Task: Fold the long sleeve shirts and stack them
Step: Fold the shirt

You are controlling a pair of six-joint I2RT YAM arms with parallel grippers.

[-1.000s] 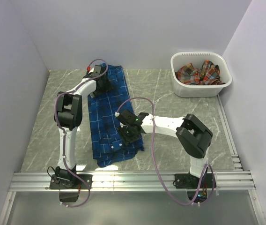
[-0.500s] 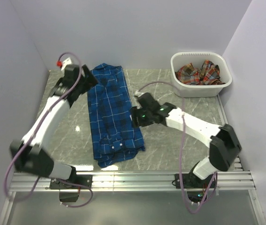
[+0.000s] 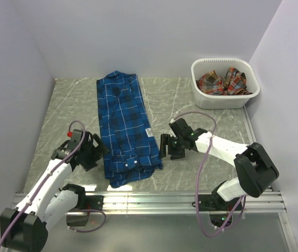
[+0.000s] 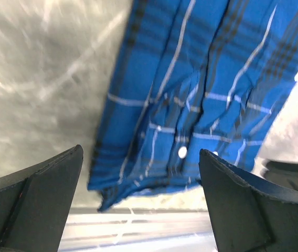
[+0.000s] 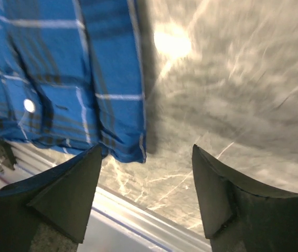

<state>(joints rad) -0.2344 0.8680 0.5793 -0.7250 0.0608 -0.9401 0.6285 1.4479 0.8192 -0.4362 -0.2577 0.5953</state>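
A royal blue plaid long sleeve shirt (image 3: 125, 126) lies folded into a long strip down the middle of the table, collar end near the back wall. It shows in the left wrist view (image 4: 201, 94) and the right wrist view (image 5: 60, 68). A red-orange plaid shirt (image 3: 222, 82) lies crumpled in the white basket. My left gripper (image 3: 98, 151) is open and empty, just left of the shirt's near end. My right gripper (image 3: 163, 147) is open and empty, just right of the shirt's near end.
The white plastic basket (image 3: 249, 94) stands at the back right against the wall. A metal rail (image 3: 149, 200) runs along the table's front edge. Grey walls close in the left, back and right sides.
The left arm has drawn back toward the front of the table. The left gripper left the shirt's far end and the right left its near half. The shirt lies flat.
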